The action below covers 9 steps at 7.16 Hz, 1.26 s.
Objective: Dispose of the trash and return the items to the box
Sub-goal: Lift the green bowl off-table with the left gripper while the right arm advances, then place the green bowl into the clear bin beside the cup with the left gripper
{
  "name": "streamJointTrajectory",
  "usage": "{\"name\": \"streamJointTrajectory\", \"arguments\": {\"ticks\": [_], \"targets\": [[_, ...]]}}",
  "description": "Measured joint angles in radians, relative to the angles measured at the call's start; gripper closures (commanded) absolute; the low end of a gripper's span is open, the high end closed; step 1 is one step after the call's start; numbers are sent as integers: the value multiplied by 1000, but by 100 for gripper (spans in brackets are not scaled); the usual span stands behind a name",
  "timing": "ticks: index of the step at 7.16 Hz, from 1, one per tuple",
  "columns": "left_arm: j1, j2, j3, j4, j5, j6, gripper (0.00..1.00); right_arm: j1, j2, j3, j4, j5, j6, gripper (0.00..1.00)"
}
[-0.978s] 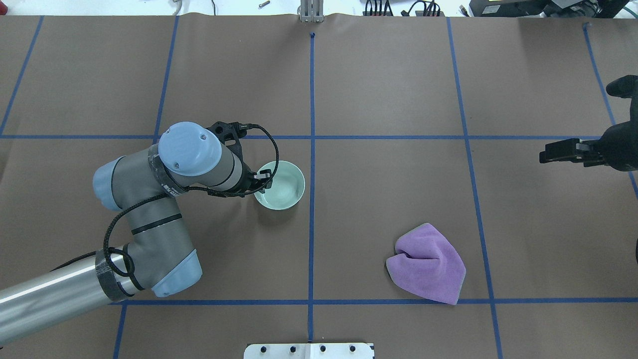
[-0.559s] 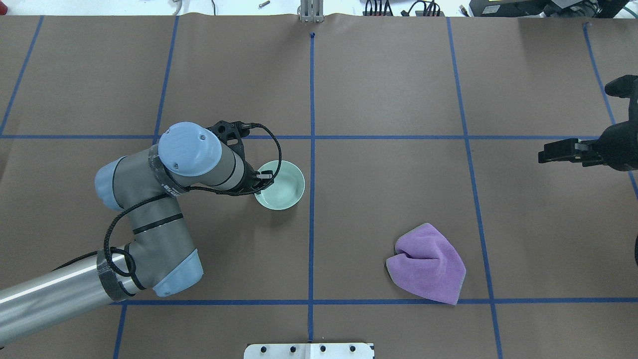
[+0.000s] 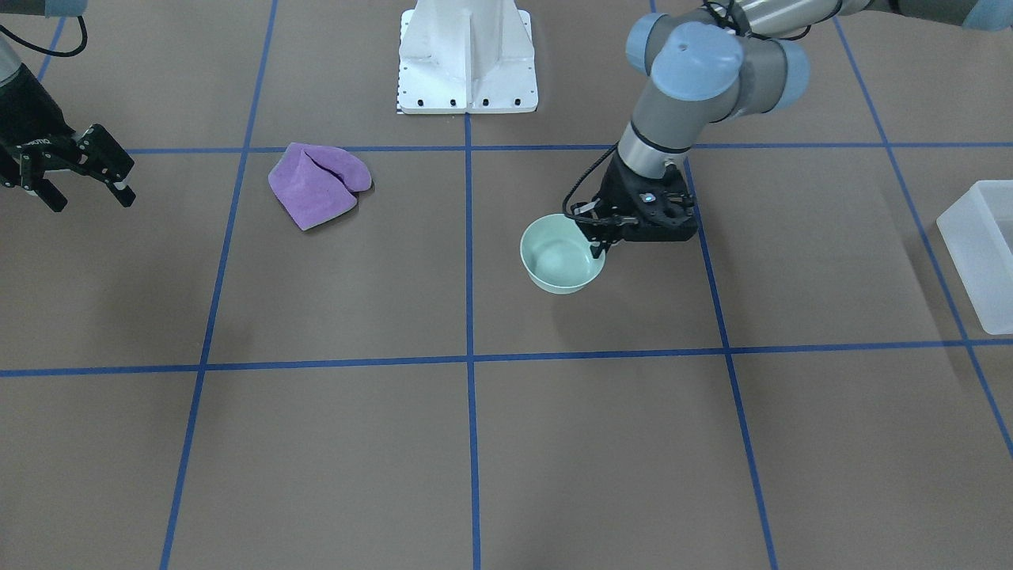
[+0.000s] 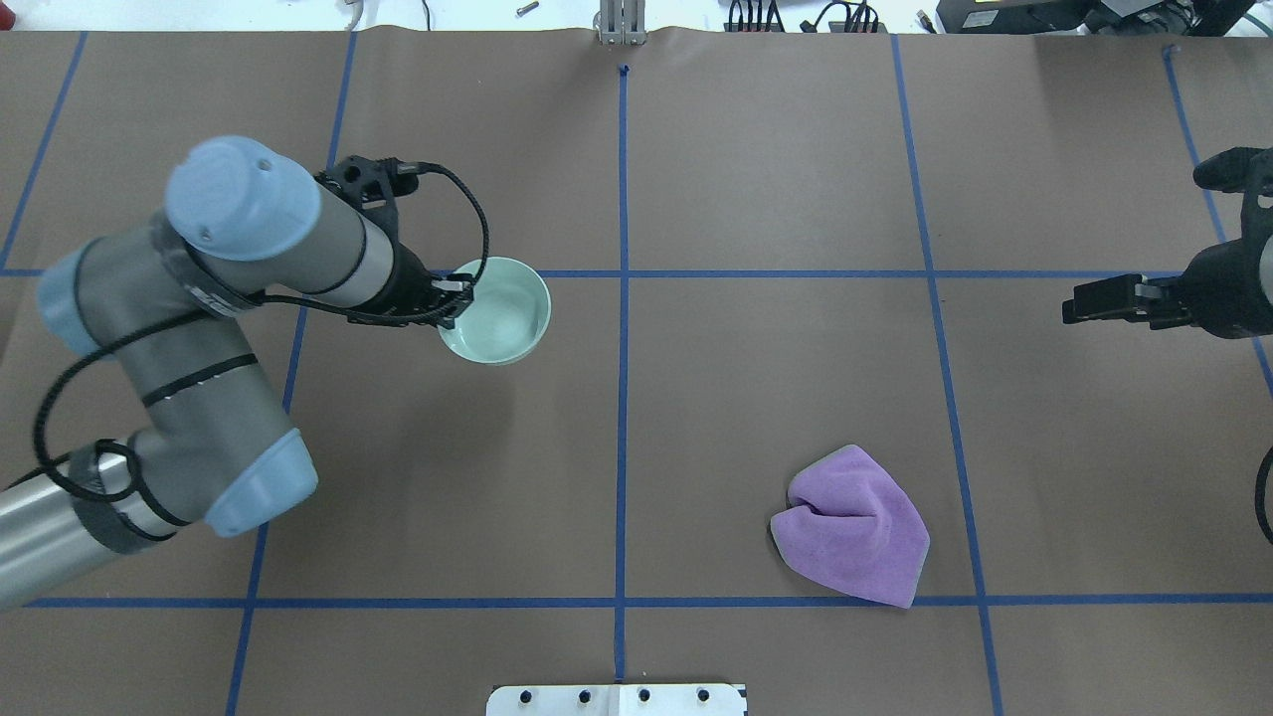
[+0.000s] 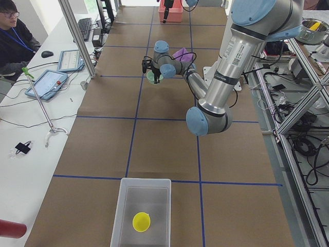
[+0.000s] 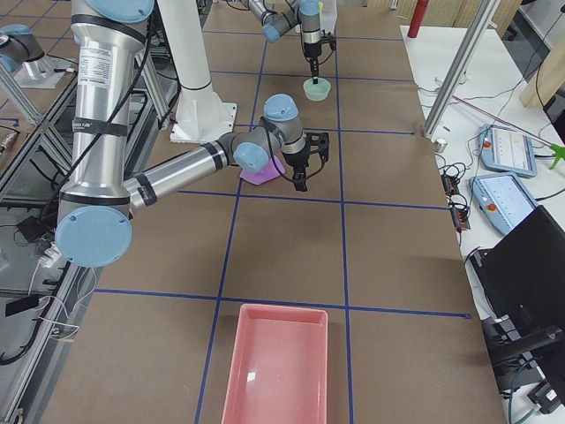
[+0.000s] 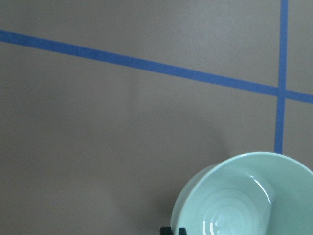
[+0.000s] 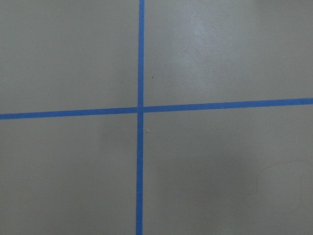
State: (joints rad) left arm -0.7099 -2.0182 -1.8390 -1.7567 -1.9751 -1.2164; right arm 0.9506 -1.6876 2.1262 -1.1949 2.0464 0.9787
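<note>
One box [image 3: 980,261] sits on the worktop [image 3: 554,443] well out beyond my left claw [image 3: 595,245], likely my drop-off. One purple cloth [image 3: 316,184] lies between that claw and my right claw [image 3: 89,198], which is spread and empty. One mint bowl [image 3: 554,265] hangs from my left claw, pinched by its rim for carrying. One yellow thing [image 5: 141,222] already lies in the box.

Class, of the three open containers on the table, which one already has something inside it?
The frosted white box: a yellow object lies in it. The pale green bowl and the pink tray look empty.
</note>
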Motion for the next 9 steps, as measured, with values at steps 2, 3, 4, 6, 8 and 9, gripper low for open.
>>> {"name": "streamJointTrajectory", "arguments": {"ticks": [2, 3, 4, 6, 8, 9], "targets": [[-140, 145, -150, 131, -82, 229, 100, -43, 54, 0, -1, -10, 59, 0], [-229, 216, -186, 173, -139, 391, 100, -77, 86, 0, -3, -19, 92, 0], [-334, 285, -192, 192, -200, 580, 100, -105, 110, 0, -5, -28, 109, 0], [-547, 378, -113, 199, -289, 937, 100, -169, 142, -1, -15, -105, 156, 0], [-768, 358, 163, 192, -396, 1401, 100, -220, 207, 0, -84, -175, 184, 0], [-853, 314, 318, 188, -419, 1586, 100, -232, 230, 1, -117, -193, 187, 0]]}}
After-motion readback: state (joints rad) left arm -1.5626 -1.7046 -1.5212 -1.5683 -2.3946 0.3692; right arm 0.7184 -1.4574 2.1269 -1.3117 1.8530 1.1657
